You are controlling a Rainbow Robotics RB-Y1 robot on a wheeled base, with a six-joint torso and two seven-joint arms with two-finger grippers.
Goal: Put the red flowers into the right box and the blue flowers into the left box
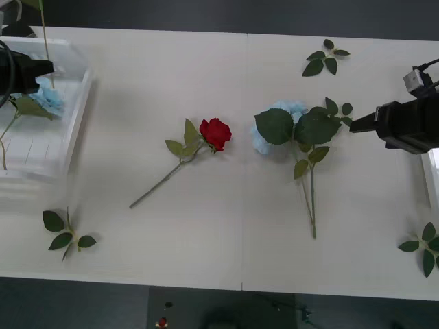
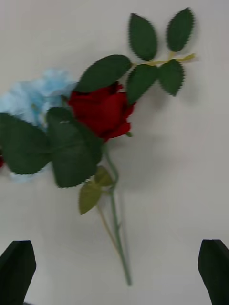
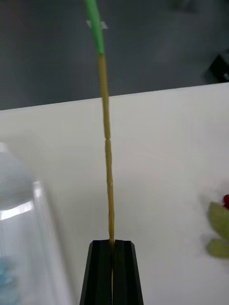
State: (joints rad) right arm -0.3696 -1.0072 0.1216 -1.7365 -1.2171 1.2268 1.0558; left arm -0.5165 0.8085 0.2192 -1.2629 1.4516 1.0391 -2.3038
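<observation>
On the white bench [image 1: 206, 260], a red rose [image 1: 215, 132] lies near the centre, bloom toward 1 o'clock and its thin stem trailing toward 7 o'clock. At about 3 o'clock from it, apart from it, lies a cluster: a pale blue hydrangea [image 1: 281, 116] under large dark leaves, stems running toward 6 o'clock. The right wrist view shows a second red rose [image 2: 101, 110] lying in that cluster, touching the hydrangea [image 2: 33, 102] and partly under a leaf. The right gripper [image 2: 114, 271] hovers above this cluster with its black fingers [image 2: 18, 269] spread wide, holding nothing; in the front view the right arm [image 1: 401, 127] reaches in from 3 o'clock, its tip just beside the cluster's leaves. At 9 o'clock stands the left box [image 1: 72, 130], a shallow white tray, with a blue flower [image 1: 46, 97] lying inside it. The left gripper [image 3: 113, 267] is over the box, fingers pressed together and pinching a thin yellow-green stem [image 3: 107, 157] that rises upright from it. The right box [image 1: 432, 181] shows as a thin white rim at the 3 o'clock edge. Loose leaf sprigs lie at 1 o'clock [image 1: 324, 58], 7 o'clock [image 1: 65, 233] and 4 o'clock [image 1: 424, 248].
</observation>
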